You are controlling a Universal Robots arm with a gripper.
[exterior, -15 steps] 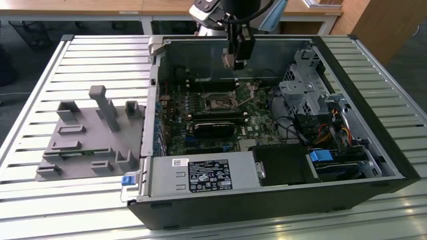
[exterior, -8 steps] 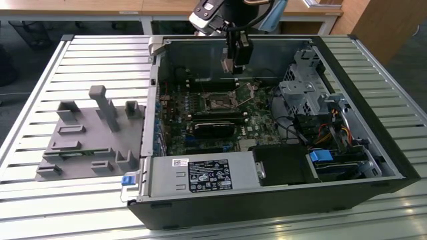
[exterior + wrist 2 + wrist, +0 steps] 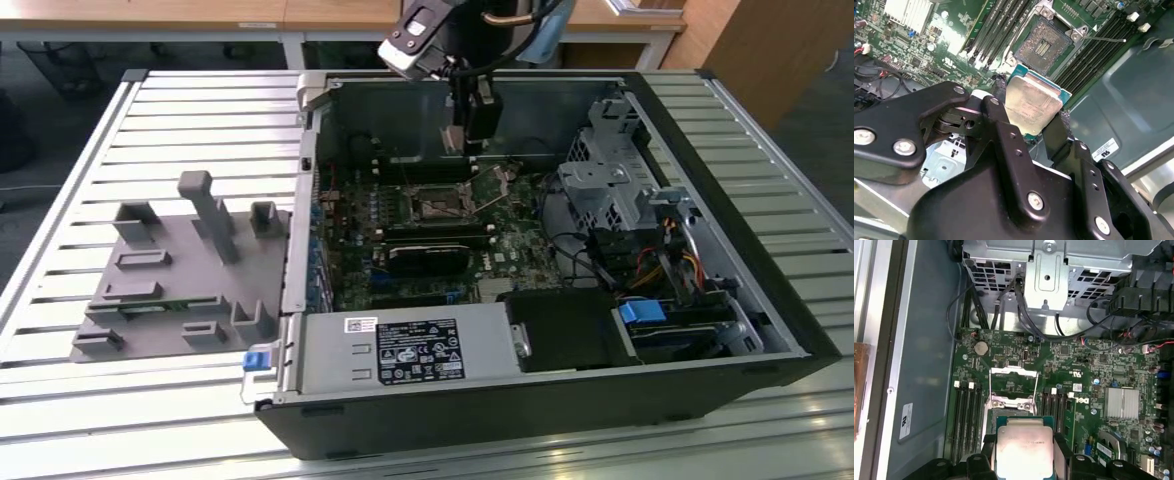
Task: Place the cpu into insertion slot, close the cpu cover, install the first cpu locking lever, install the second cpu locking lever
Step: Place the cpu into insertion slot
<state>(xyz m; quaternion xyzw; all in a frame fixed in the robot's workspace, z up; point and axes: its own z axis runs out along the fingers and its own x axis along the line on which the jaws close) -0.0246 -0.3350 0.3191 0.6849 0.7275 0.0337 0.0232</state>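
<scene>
Cpu (image 3: 1034, 107) gripped; slatted table (image 3: 200, 120), perhaps aluminium.

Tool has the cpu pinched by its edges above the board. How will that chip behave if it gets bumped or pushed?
Probably stiff: the cpu is a flat, metal-faced square and shows no bend in the tool. Possibly slippery: its face looks smooth, and only two thin edges are pinched. Likely fragile at the rim, where a thin green board edge sticks out past the metal.

We see the silver-tan cpu (image 3: 1031, 102) held tilted above the green board (image 3: 929, 50), apart from the bare, dark-centred, silver-rimmed slot (image 3: 1046, 45).
</scene>
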